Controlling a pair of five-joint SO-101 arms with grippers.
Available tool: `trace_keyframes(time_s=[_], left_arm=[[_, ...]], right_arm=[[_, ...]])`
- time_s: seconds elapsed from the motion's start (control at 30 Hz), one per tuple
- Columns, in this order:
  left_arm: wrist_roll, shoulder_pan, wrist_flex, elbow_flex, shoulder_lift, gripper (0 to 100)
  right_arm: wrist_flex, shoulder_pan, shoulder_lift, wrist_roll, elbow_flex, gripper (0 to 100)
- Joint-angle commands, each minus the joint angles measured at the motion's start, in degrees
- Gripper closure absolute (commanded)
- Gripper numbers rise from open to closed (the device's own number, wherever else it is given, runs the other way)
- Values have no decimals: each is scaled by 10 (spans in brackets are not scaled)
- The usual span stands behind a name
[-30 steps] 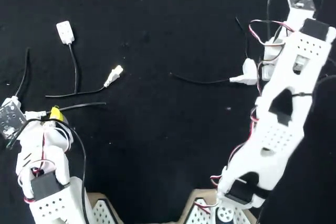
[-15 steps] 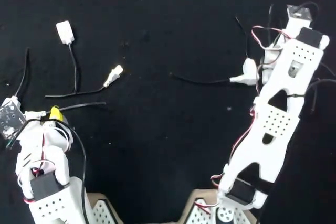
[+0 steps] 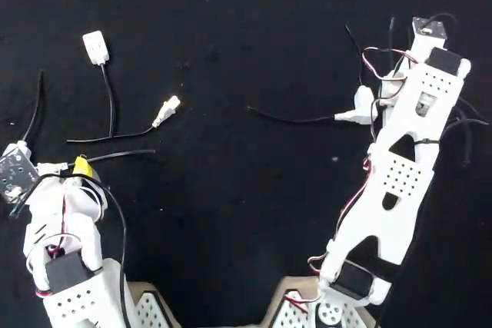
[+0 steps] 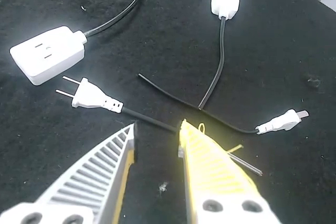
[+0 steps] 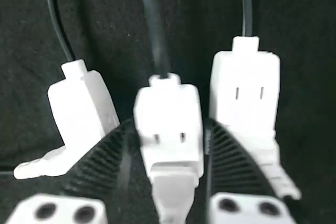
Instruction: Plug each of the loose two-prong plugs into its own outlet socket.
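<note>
Middle socket: far right of the surface, between the right pincer's opening fingers.
Loose plug: left edge, near an outlet socket; left pincer apart.
Risk: the unclamped socket may twist, so prongs miss the slots.

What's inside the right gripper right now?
A white socket sits between the right gripper's fingers, two slots facing the camera, a black cord leaving its far end. A white piece shows nearer the camera; whether that is a seated plug is hidden.
</note>
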Motion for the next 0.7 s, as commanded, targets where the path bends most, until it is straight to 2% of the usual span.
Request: trace_keyframes(time_s=[0.0,0.37,0.53,0.67], left_arm=[[3,6,-10,-32,1,855],[2,6,-10,-32,1,855],[2,6,-11,-32,1,855],[2,7,-11,-32,1,855]], right_arm=[[4,-23,-16,0,-41,773],[52,-40,-82,-4,-146,773],[55,-39,-148,-4,-134,773],[56,-41,-240,-30,-71,773]])
